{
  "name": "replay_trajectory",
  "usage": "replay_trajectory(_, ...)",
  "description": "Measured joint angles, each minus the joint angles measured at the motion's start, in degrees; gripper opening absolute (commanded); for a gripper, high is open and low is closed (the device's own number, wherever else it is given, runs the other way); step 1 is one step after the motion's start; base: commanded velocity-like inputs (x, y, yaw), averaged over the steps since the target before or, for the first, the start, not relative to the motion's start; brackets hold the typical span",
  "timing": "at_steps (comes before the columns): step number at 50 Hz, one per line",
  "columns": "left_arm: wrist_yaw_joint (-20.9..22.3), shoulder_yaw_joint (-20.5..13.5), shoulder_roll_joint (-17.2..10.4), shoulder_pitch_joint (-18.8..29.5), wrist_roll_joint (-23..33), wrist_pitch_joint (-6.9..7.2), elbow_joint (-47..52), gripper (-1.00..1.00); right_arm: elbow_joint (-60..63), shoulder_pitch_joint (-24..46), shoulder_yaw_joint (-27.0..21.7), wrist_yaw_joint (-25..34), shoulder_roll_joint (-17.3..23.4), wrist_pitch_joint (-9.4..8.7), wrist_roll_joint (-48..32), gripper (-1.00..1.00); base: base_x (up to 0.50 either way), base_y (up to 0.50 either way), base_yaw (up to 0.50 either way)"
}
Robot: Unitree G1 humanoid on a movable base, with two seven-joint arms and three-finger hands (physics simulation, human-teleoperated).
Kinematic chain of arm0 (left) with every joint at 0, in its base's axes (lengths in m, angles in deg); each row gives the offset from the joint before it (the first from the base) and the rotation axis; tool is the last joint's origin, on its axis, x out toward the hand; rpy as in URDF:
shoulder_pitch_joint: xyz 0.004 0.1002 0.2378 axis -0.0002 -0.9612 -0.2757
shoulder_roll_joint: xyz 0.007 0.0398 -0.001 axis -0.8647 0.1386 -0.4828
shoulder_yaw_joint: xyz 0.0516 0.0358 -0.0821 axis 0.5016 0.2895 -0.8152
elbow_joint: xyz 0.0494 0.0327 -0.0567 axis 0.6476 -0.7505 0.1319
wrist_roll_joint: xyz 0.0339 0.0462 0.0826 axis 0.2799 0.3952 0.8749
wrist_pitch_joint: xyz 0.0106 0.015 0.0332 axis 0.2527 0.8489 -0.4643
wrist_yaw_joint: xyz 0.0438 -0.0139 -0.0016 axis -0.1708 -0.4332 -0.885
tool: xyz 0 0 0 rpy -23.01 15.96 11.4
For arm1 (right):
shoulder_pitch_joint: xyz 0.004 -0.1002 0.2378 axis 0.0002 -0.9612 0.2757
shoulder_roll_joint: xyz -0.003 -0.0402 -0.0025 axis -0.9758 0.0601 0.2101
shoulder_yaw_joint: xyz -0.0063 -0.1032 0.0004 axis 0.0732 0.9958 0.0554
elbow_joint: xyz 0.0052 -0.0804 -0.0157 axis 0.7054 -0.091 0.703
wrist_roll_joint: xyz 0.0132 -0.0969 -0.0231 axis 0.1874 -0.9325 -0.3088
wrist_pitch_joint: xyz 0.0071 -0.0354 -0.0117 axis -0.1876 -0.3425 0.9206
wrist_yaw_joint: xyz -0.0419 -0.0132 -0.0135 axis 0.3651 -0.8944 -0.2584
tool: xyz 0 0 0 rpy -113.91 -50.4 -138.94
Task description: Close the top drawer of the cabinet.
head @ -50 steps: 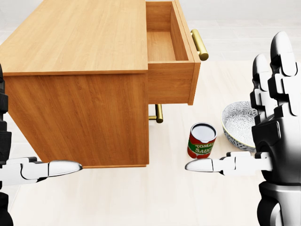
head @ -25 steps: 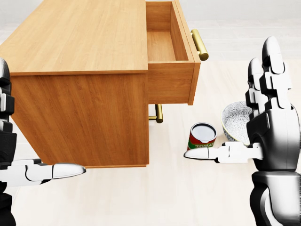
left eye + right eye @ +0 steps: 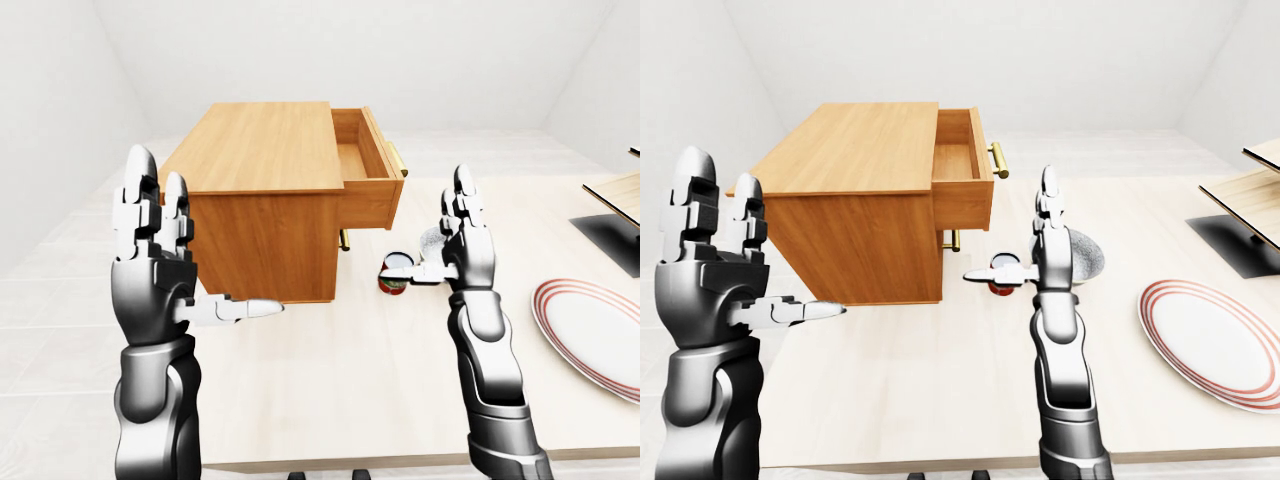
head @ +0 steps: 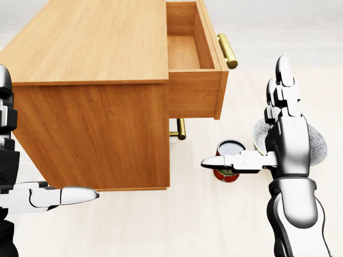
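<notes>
One boxy wooden cabinet (image 4: 91,91), brass bar handle (image 4: 227,50)

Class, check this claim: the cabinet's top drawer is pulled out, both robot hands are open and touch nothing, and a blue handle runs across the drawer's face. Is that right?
One detail is wrong: the handle is brass-gold, not blue, as the head view shows. The rest stands: the top drawer is pulled out, and the left robot hand and right robot hand are open, touching nothing.

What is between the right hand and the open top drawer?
Nothing: in the head view, the stretch between right hand and top drawer is bare; the tomato sauce can sits lower.
</notes>
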Motion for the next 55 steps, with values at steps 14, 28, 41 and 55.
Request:
replay_trajectory(14,0.22,0.18,0.14,-0.38,0.11,0.0,-1.21,1.0,-4.98,2.35,0.45,-1.53,0.11,0.0,-1.06,1.0,0.0,0.0,0.0)
replay_trajectory(28,0.36,0.49,0.27,-0.76,0.25,0.0,-1.92,1.0,-7.76,4.63,0.78,-2.49,0.26,0.0,-1.35,1.0,0.0,0.0,0.0)
replay_trajectory(41,0.39,0.6,0.33,-0.91,0.31,0.0,-2.08,1.0,-10.09,5.97,0.9,-2.99,0.38,0.0,-1.59,1.0,0.0,0.0,0.0)
replay_trajectory(55,0.6,1.29,0.6,-1.09,0.35,0.0,-2.76,1.0,-14.02,7.45,1.02,-4.34,0.56,0.0,-2.64,1.0,0.0,0.0,0.0)
